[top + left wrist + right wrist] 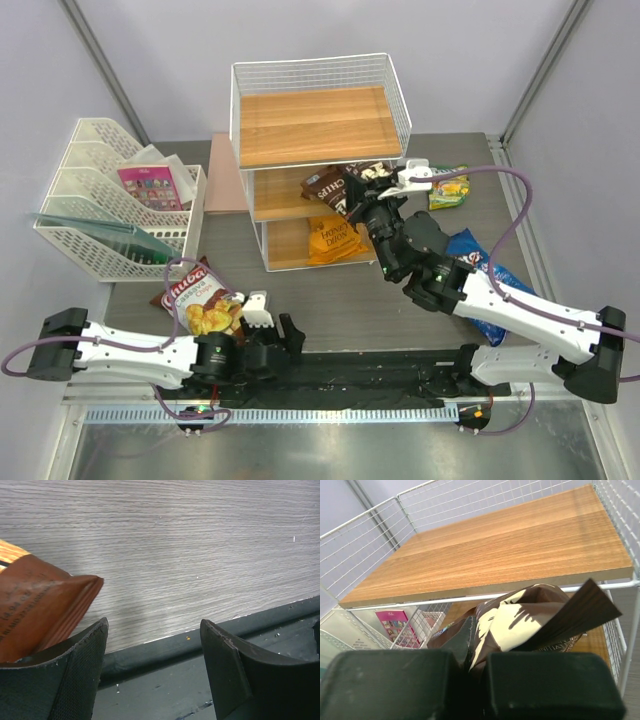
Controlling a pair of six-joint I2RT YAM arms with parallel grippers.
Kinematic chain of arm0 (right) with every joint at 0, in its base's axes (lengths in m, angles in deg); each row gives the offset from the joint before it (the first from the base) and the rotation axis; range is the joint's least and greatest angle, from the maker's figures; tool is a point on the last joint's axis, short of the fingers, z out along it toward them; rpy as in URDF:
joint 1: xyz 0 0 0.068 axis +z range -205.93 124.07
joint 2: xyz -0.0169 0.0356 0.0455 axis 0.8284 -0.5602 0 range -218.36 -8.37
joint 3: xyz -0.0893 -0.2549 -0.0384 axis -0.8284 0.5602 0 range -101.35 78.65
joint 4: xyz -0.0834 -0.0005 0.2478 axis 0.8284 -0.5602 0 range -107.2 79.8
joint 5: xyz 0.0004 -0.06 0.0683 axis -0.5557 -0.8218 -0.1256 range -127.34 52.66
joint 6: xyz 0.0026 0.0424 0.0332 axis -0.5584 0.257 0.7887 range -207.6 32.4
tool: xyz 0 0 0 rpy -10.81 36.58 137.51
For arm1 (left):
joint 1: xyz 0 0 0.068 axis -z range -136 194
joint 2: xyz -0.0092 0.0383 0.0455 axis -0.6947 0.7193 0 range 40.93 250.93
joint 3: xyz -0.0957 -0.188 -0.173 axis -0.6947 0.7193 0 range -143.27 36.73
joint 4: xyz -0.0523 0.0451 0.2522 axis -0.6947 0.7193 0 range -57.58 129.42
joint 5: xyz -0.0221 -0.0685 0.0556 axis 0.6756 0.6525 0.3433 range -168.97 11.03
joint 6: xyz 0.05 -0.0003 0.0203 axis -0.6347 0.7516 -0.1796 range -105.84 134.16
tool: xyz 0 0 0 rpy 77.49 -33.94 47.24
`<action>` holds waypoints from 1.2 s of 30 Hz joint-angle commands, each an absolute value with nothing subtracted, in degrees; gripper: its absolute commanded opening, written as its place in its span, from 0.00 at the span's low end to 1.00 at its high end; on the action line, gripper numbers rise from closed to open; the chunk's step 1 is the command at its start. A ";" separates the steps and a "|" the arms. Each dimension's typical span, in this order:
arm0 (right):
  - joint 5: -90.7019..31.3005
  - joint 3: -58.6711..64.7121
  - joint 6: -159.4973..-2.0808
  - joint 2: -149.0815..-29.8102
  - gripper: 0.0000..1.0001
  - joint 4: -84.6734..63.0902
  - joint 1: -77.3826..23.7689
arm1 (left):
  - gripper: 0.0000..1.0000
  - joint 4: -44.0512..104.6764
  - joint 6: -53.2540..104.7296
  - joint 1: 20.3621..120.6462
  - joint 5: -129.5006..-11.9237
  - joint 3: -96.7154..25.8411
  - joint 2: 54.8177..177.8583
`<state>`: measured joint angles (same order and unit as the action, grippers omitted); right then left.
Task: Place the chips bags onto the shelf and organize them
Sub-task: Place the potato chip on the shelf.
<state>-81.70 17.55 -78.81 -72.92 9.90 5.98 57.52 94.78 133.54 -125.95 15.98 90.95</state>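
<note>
- Sea Salt chips bag (520,620): clamped between right fingers (550,685), at the front of the shelf (320,125) middle tier.
- Honey Dijon bag (333,240): on bottom tier.
- Left fingers (75,675): spread apart, gripping nothing, over the desk (200,555) near edge, beside the brown-white bag (200,300).

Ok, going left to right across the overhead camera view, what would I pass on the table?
white mesh file tray → brown-white chips bag with red lettering → three-tier wire shelf → blue Doritos bag
</note>
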 commanded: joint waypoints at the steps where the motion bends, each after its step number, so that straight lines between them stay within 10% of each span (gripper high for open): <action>1: -78.47 17.30 -76.63 -73.84 0.01 17.14 4.54 | 0.74 58.52 95.02 133.48 -129.77 16.96 89.10; 18: -101.30 32.33 -68.53 -76.21 0.01 25.03 7.26 | 0.72 60.63 94.67 133.39 -130.65 15.99 87.96; 36: -116.97 31.11 -105.80 -95.90 0.01 85.52 13.32 | 0.72 63.53 94.67 133.39 -130.48 17.04 84.97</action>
